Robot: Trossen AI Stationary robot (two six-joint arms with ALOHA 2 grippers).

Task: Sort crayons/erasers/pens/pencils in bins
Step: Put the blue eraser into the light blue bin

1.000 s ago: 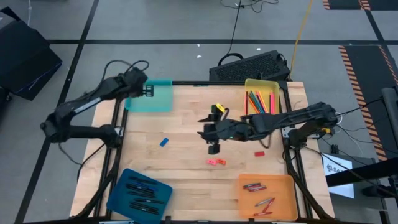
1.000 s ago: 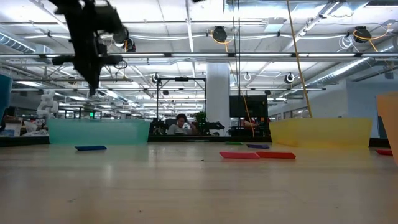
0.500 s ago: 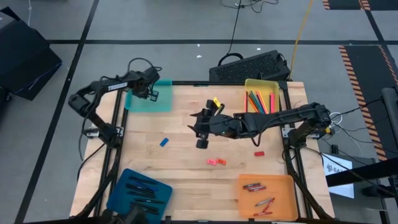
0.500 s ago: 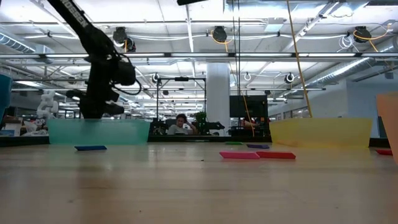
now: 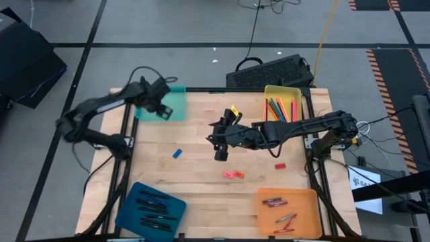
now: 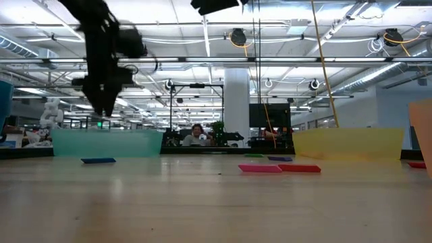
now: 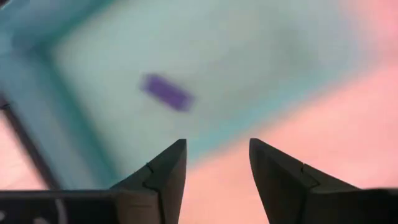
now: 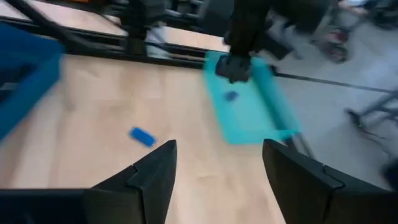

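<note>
My left gripper [image 7: 214, 146] hangs open and empty over the near part of the teal bin [image 5: 161, 104], where a small purple-blue eraser [image 7: 166, 92] lies on the floor. My right gripper [image 8: 217, 146] stands open and empty over the table's middle [image 5: 220, 149]. A blue eraser [image 5: 177, 153] lies flat on the wood to its left. Pink erasers [image 5: 234, 175] and a red eraser [image 5: 280, 165] lie nearer the front. Pencils fill the yellow bin [image 5: 282, 107], pens the dark blue bin [image 5: 151, 207], crayons the orange bin [image 5: 285, 210].
A black case [image 5: 269, 70] sits beyond the table's far edge. Bare wood lies between the blue eraser and the pink erasers. In the low view the teal bin's wall [image 6: 108, 143] and the yellow bin's wall [image 6: 351, 144] stand at the far side.
My left gripper dipped down to the teal bin, then rose again above it and drew slightly toward the near edge. My right gripper has moved toward the table's left, closer to the blue eraser. The erasers on the table have not moved.
</note>
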